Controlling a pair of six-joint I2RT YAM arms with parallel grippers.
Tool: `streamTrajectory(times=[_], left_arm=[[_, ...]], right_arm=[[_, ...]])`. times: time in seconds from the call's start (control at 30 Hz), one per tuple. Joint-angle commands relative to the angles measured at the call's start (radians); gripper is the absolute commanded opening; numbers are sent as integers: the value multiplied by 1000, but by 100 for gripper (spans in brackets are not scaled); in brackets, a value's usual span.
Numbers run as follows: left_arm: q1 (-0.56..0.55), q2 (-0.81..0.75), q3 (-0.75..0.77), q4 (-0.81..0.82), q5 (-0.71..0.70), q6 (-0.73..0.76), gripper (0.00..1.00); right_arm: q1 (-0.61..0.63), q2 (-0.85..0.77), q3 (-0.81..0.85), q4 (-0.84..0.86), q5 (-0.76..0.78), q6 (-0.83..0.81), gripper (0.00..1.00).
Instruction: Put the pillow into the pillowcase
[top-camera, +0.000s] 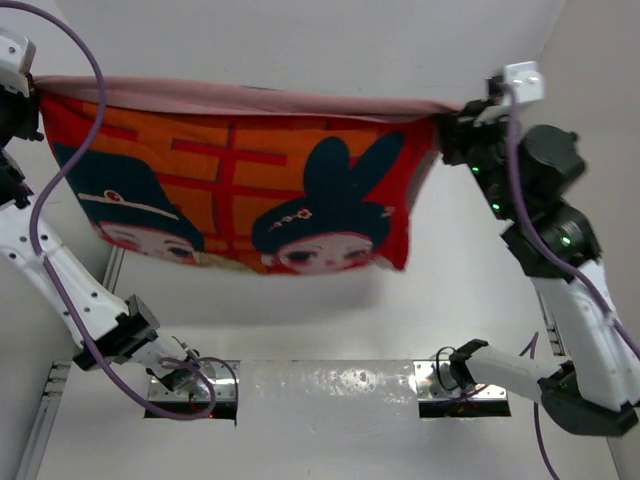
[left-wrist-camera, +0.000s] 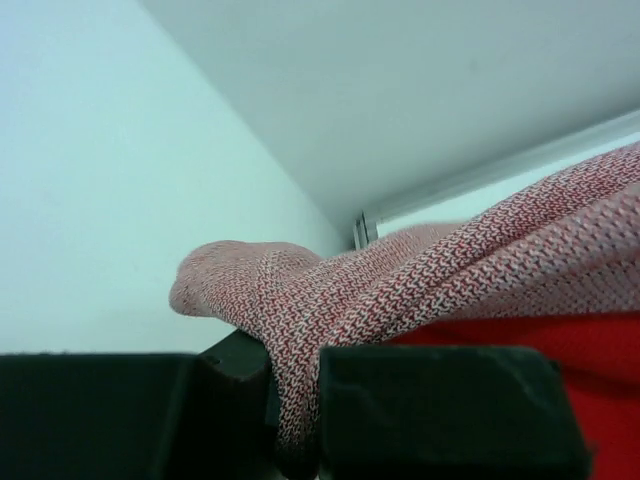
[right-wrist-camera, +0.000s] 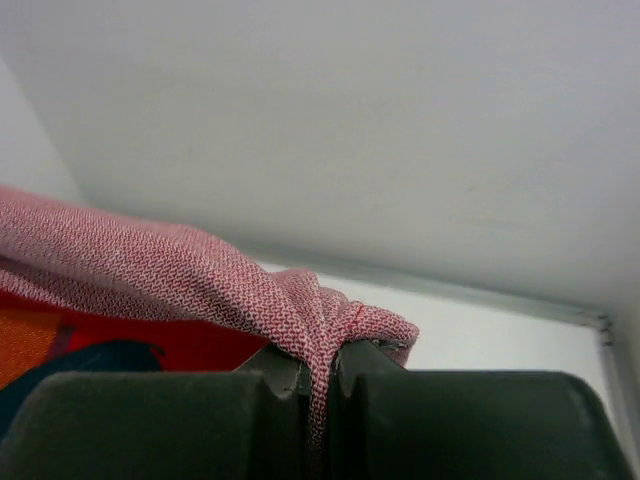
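The left gripper (left-wrist-camera: 295, 405) is pinched tight on a bunched fold of the pillowcase (left-wrist-camera: 470, 280) — its wrist view shows the pale red-and-white woven reverse squeezed between the two dark fingers, with bright red cloth just below. The right gripper (right-wrist-camera: 320, 385) is likewise clamped on a gathered corner, the fabric wedged into the narrow slit between its pads. Only the top view shows the whole: the case hangs spread between the two raised arms, its top edge taut from corner to corner, its printed side with two dark-haired cartoon children facing the camera, and its lower edge loose over the white table (top-camera: 330, 325).
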Motion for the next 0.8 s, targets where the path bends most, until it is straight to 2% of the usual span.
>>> streamTrajectory(times=[0.0,0.13,0.27,0.4,0.43,0.77], left_arm=[[40,2,92,-67,56,-42,0],[40,-22,139,-118,148,-22,0],[40,-48,148,-191,223,25,0],[40,-59,200,-369,331,206,0],[40,-74,189,-377,355,199,0],[37,-73,147,-376,328,193,0]], right_arm=[[-46,-82,98,-49,237,-137,0],[-46,-130,174,-139,290,-189,0],[-45,-217,178,-210,359,-201,0],[-45,-286,127,-285,417,-195,0],[-45,-296,103,-291,444,-195,0],[-45,-322,127,-383,495,-207,0]])
